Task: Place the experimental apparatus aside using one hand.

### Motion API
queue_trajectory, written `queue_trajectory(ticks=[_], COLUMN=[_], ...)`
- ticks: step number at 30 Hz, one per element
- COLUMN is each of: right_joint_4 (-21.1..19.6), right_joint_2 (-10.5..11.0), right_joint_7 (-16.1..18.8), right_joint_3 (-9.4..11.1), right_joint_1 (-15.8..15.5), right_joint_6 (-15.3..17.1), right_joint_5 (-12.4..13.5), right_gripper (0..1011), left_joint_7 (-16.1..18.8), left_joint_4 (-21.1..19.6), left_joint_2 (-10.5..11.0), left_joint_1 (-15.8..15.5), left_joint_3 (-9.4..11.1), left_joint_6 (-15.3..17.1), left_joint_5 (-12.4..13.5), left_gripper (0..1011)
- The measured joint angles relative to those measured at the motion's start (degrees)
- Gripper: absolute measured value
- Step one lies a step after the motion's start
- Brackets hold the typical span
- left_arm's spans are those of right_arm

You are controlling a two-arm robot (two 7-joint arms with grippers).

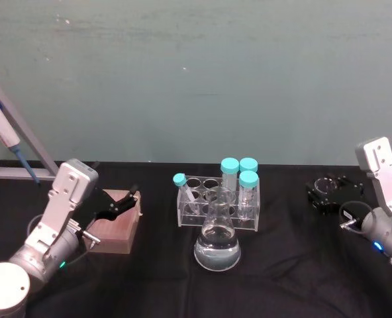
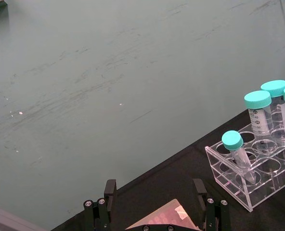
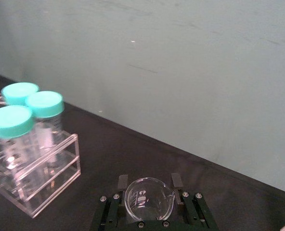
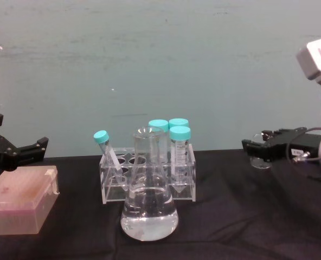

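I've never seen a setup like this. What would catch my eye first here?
Probably the conical flask of clear liquid at the middle of the black table, with a clear rack of teal-capped tubes right behind it. To the right, the right gripper holds a small glass beaker; on the left, the left gripper hangs open over a pinkish box.
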Motion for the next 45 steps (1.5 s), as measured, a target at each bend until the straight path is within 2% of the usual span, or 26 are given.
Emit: queue_trajectory(ticks=[7, 13, 26, 45], right_joint_4=[2.1, 6.0, 9.4, 10.4], right_joint_2=[-2.7, -4.8, -6.4, -7.0], right_joint_7=[-5.5, -9.5, -13.6, -16.2], right_joint_3=[1.9, 3.6, 6.1, 8.7], right_joint_1=[0.5, 2.1, 3.5, 3.8], right_joint_6=[0.9, 0.8, -0.1, 1.2], right_joint_5=[-1.6, -3.3, -5.7, -8.9], right_gripper=[537, 537, 537, 537], left_joint_7=[0.0, 0.0, 0.0, 0.0], left_joint_4=[0.0, 0.0, 0.0, 0.0], left_joint_2=[0.0, 0.0, 0.0, 0.0], left_joint_1=[0.0, 0.0, 0.0, 0.0], left_joint_3=[0.0, 0.0, 0.0, 0.0], left_joint_6=[0.0, 0.0, 0.0, 0.0], left_joint_5=[0.0, 0.0, 0.0, 0.0], left_gripper=[1000, 1000, 1000, 1000])
